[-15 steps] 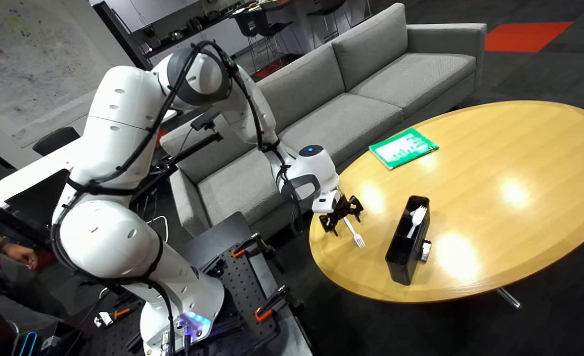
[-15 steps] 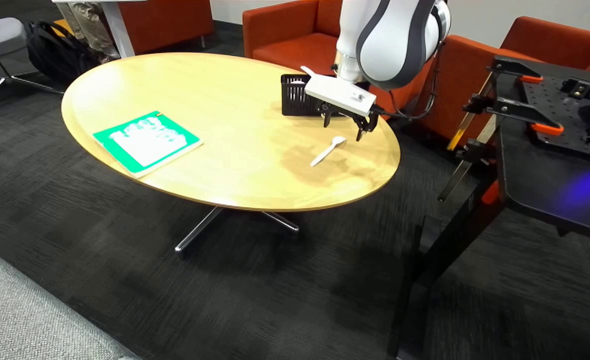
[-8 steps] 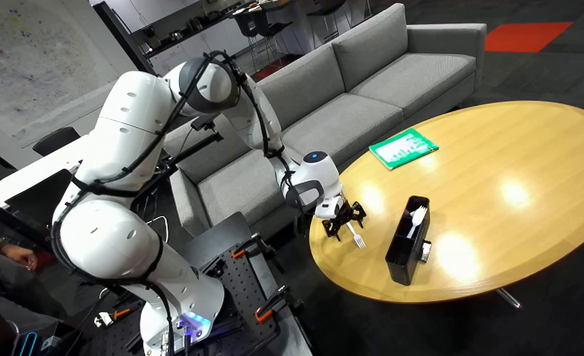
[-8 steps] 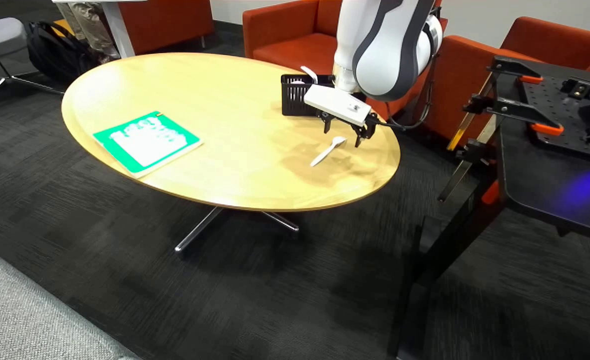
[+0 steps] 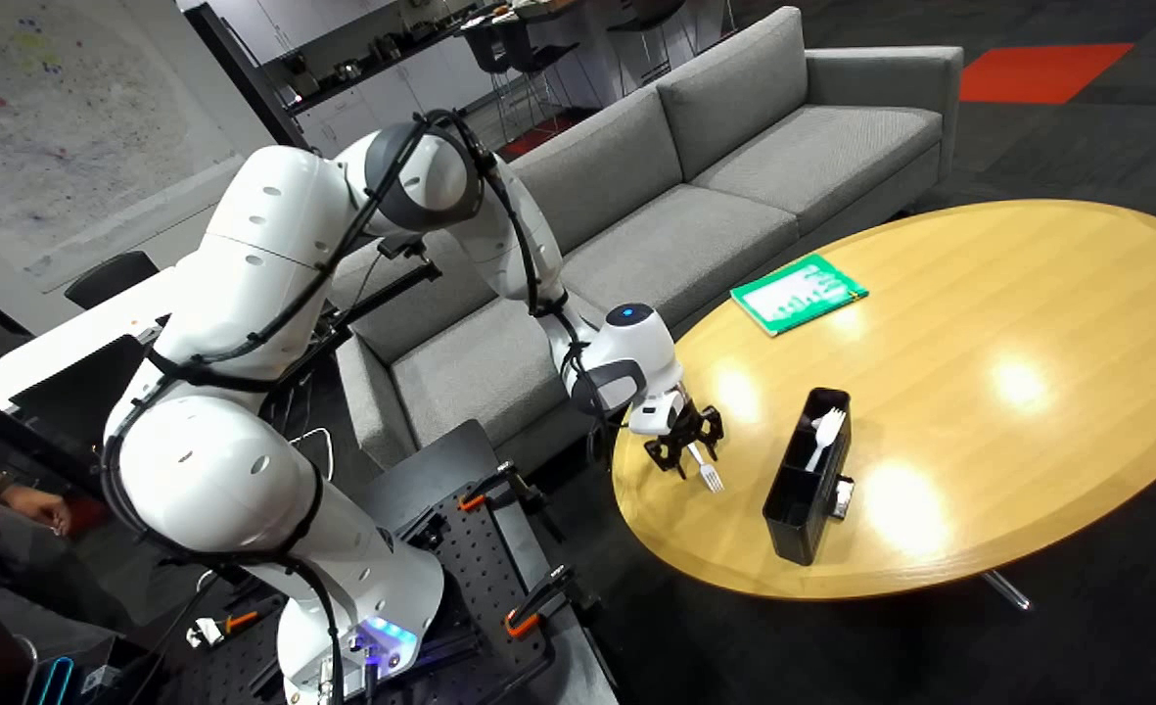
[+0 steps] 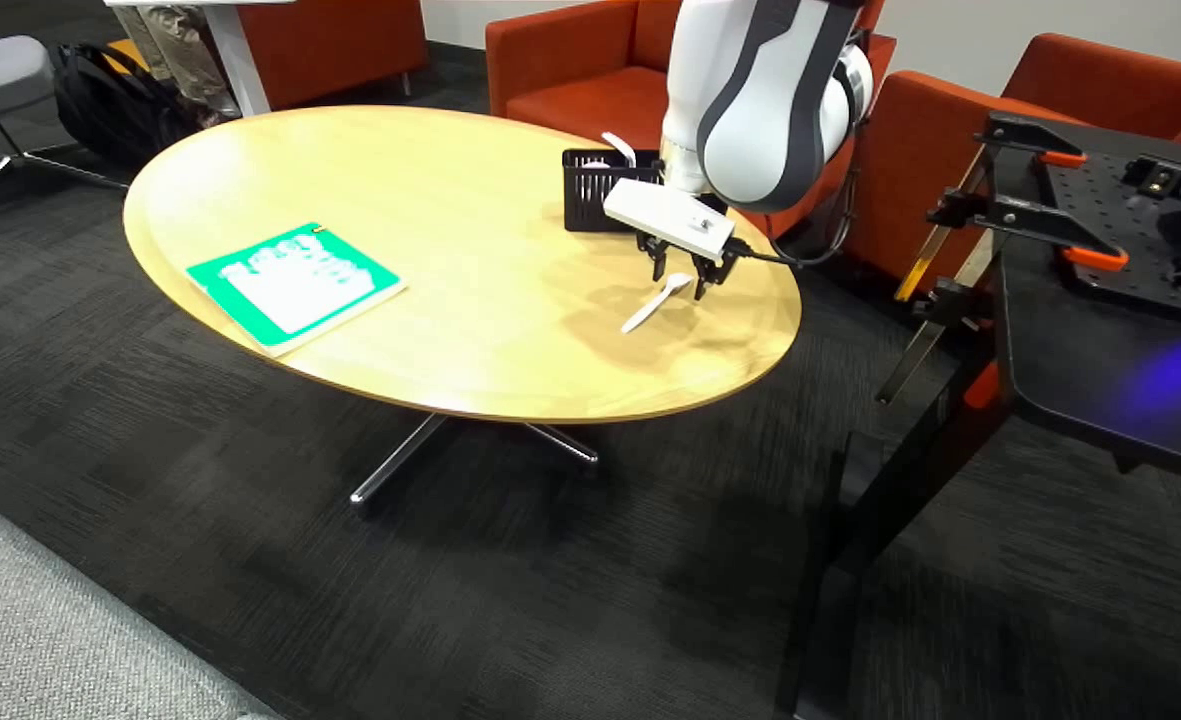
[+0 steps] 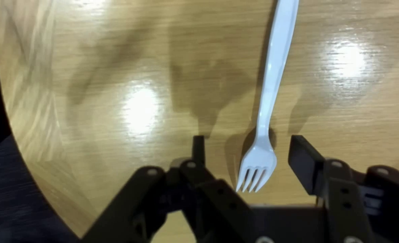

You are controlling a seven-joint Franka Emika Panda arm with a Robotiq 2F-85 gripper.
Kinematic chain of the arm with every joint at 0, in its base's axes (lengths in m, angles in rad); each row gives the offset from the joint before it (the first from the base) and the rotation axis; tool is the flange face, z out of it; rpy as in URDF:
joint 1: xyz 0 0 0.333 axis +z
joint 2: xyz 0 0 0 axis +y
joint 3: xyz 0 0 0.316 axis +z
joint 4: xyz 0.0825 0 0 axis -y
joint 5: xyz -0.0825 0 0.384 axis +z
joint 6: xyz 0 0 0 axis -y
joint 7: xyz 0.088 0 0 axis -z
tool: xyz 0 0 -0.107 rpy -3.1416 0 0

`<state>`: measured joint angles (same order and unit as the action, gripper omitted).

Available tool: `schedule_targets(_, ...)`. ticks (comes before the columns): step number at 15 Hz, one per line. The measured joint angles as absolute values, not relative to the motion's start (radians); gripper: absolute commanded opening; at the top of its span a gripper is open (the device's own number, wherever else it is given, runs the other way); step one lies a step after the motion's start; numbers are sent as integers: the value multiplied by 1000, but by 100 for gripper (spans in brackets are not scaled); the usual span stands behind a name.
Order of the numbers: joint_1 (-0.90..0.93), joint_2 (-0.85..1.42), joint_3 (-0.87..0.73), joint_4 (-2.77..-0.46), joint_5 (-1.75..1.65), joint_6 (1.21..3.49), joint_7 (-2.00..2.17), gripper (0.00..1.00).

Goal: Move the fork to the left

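A white plastic fork (image 5: 709,476) lies on the round-ended wooden table (image 5: 1028,313). It also shows in an exterior view (image 6: 656,304) and in the wrist view (image 7: 274,71), with its tines toward the gripper base. My gripper (image 7: 248,141) is open and empty. In the wrist view its fingers stand on either side of the fork's head and neck, apart from it. In both exterior views the gripper (image 5: 697,462) (image 6: 679,285) hangs a little above the table over the fork, and in one of them it covers part of the handle.
A black basket (image 5: 785,534) (image 6: 590,208) stands on the table near the gripper, with another white fork (image 5: 824,436) in it. A green and white book (image 5: 801,293) (image 6: 295,285) lies farther off. The table's edge (image 7: 20,111) is close by in the wrist view.
The gripper has come down toward the table over the fork. The fork, basket and book have not moved.
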<state>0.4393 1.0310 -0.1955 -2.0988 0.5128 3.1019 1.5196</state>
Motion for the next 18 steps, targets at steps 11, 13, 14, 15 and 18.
schedule_targets(11, 448, 1052, -207, -2052, 475, 3087, 1520, 3)
schedule_targets(13, 456, 1016, -212, -2061, 468, 3088, 1520, 3)
schedule_targets(14, 459, 989, -213, -2069, 461, 3088, 1519, 3)
schedule_targets(15, 463, 957, -217, -2078, 449, 3088, 1519, 3)
schedule_targets(18, 492, 866, -250, -2090, 400, 3070, 1519, 3)
